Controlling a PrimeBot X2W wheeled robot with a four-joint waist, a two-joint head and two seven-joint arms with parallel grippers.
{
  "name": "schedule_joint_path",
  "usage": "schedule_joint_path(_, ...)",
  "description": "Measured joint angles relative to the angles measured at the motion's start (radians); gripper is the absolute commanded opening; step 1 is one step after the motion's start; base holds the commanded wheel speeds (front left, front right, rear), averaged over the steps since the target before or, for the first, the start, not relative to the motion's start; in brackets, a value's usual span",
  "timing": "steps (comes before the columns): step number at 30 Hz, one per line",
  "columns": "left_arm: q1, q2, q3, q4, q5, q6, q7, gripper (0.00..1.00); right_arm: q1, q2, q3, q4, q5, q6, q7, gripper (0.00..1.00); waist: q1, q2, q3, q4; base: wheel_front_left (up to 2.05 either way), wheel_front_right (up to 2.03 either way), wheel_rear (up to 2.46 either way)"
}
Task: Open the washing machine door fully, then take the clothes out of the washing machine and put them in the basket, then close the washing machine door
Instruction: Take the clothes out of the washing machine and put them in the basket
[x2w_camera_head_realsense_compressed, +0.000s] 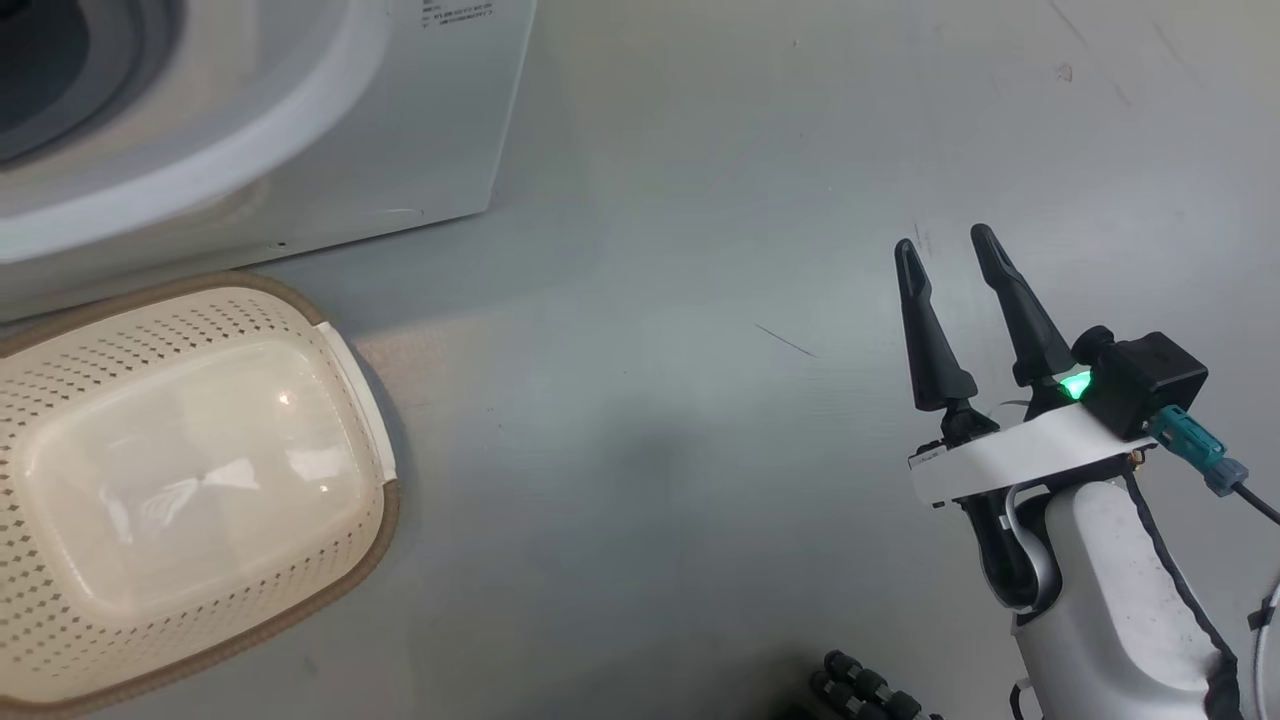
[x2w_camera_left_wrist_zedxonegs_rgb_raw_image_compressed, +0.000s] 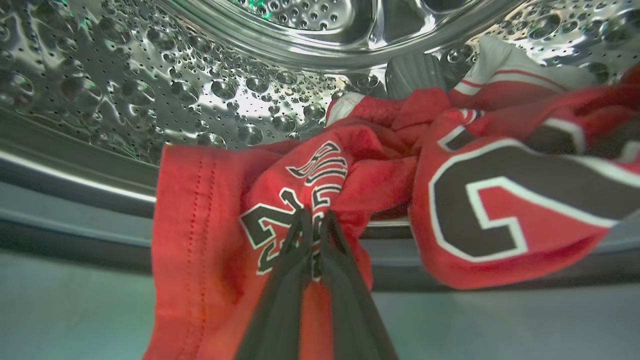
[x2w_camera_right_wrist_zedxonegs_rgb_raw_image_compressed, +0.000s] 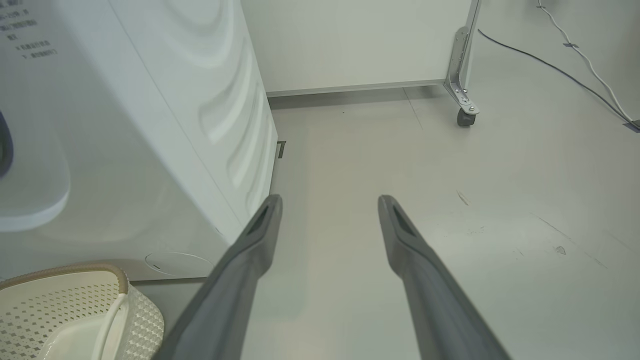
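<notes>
left claw (x2w_camera_left_wrist_zedxonegs_rgb_raw_image_compressed: 315, 220): pinching red clothes (x2w_camera_left_wrist_zedxonegs_rgb_raw_image_compressed: 200, 225) at black-white numerals | right claw (x2w_camera_head_realsense_compressed: 943, 238): spread wide | washing machine (x2w_camera_head_realsense_compressed: 430, 120) print (x2w_camera_head_realsense_compressed: 456, 12): unreadable

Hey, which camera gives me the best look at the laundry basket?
The head view: the basket lies nearly whole at lower left, seen from above, with nothing inside. The right wrist view catches just one corner at its bottom left, beside the washing machine.

Bare floor (x2w_camera_head_realsense_compressed: 650, 450) right of basket (x2w_camera_head_realsense_compressed: 100, 350), washing machine (x2w_camera_head_realsense_compressed: 400, 130) walling the left
</notes>
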Motion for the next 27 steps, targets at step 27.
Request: schedule_joint_path(27, 0.207, -0.173, 0.031, 0.118, -0.132, -0.049, -0.369, 0.00, 0.064, -0.021, -0.044, 0.048, -0.059, 0.000, 0.000, 1.00, 0.0000, 0.0000, -0.247, 0.108, 0.00, 0.00, 0.00)
